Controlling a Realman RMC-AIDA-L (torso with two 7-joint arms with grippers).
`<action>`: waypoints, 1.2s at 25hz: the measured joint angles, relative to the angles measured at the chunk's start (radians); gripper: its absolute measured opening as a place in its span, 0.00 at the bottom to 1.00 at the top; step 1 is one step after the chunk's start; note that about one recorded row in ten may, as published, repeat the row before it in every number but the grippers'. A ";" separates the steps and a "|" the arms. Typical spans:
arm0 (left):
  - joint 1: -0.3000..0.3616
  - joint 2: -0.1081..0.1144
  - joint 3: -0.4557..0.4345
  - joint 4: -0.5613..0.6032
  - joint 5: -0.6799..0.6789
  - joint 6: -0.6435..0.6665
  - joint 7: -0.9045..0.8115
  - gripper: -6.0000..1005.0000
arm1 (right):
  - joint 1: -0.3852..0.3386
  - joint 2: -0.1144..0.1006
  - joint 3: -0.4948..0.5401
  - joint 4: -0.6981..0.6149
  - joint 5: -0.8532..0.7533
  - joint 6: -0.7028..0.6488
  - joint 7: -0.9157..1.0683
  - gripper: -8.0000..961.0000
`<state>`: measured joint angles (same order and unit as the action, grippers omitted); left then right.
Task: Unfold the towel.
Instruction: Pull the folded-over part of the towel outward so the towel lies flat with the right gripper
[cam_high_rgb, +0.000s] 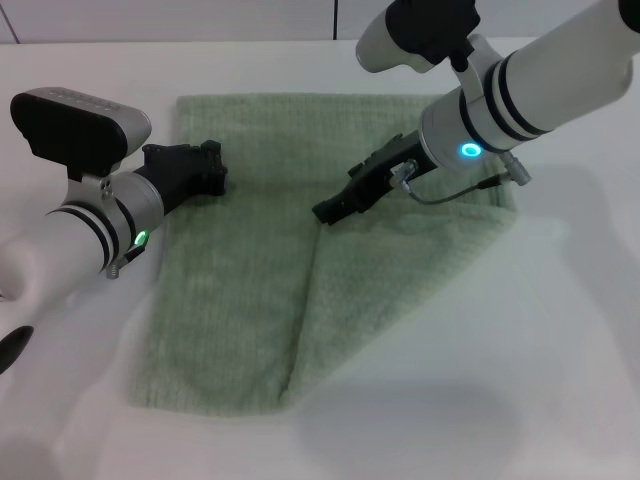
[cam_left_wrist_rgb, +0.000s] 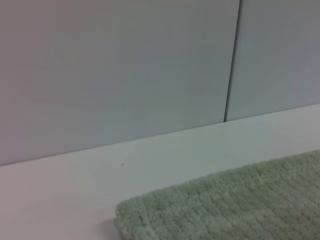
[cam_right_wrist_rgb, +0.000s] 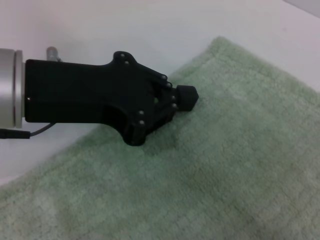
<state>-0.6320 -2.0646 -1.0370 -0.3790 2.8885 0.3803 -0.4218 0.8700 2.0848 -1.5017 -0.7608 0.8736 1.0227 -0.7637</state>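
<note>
The pale sage-green towel (cam_high_rgb: 240, 300) lies on the white table, with its right part folded over as a flap whose edge runs diagonally down the middle. My right gripper (cam_high_rgb: 322, 211) is at the top corner of that flap, near the towel's centre, and looks shut on the cloth there. My left gripper (cam_high_rgb: 215, 170) is shut and empty, low over the towel's upper left part, just inside its left edge. It also shows in the right wrist view (cam_right_wrist_rgb: 189, 97), tips together just over the towel (cam_right_wrist_rgb: 240, 165). The left wrist view shows a towel corner (cam_left_wrist_rgb: 240, 205), the table and the wall.
The white table (cam_high_rgb: 560, 330) surrounds the towel, with bare surface at the right and front. A pale wall (cam_left_wrist_rgb: 125, 65) with a vertical seam stands behind the table's far edge.
</note>
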 joint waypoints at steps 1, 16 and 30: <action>0.000 0.000 0.000 0.000 0.000 0.000 0.000 0.00 | 0.002 0.000 -0.005 0.002 0.003 -0.003 -0.001 0.82; 0.001 0.000 0.000 -0.006 0.000 0.000 0.000 0.00 | 0.044 0.003 -0.062 0.062 0.040 -0.046 -0.004 0.82; 0.002 0.001 0.000 -0.008 0.000 0.000 0.000 0.00 | 0.066 0.003 -0.082 0.098 0.041 -0.061 0.001 0.82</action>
<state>-0.6304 -2.0634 -1.0370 -0.3867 2.8885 0.3804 -0.4218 0.9356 2.0878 -1.5834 -0.6625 0.9147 0.9619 -0.7631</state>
